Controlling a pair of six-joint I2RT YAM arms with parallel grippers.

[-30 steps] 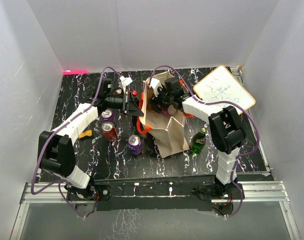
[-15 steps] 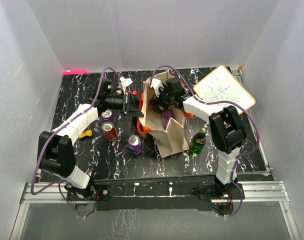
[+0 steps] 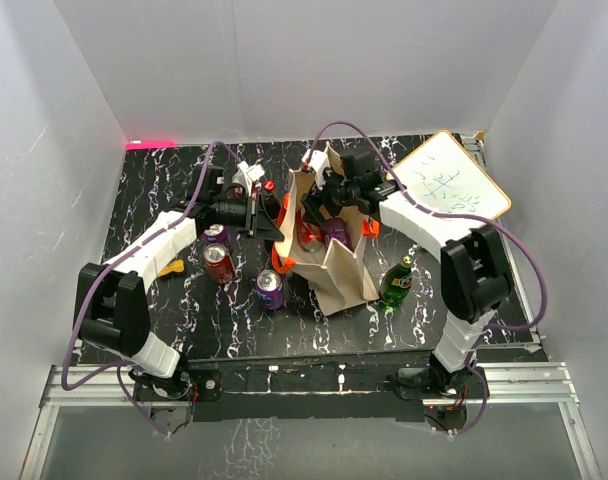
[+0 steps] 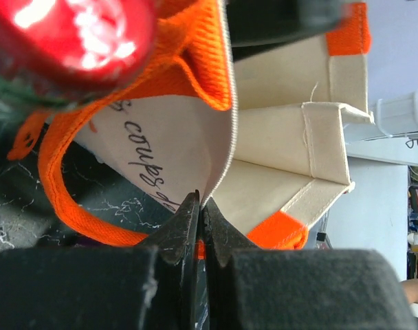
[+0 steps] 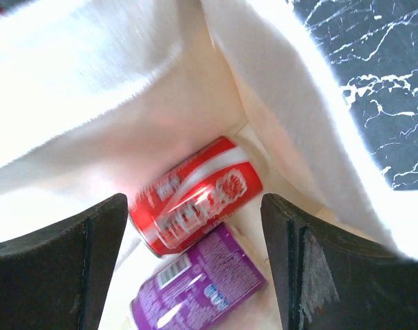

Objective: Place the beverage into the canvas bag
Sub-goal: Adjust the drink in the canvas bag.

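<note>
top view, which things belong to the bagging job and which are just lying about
job: canvas bag; red cola can and purple can inside it; outside it, loose red can, near purple can, far purple can, green bottle; left end effector pinching its rim; right end effector open above

lying about: whiteboard; yellow object

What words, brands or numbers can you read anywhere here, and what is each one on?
"coups", in cursive, with further letters cut off on either side: on the canvas bag, left wrist view.
Red can inside the bag: white script logo, too blurred to read.
Purple can beside it: label too blurred.
Whiteboard: handwriting too small.
Green bottle: label too small.
</note>
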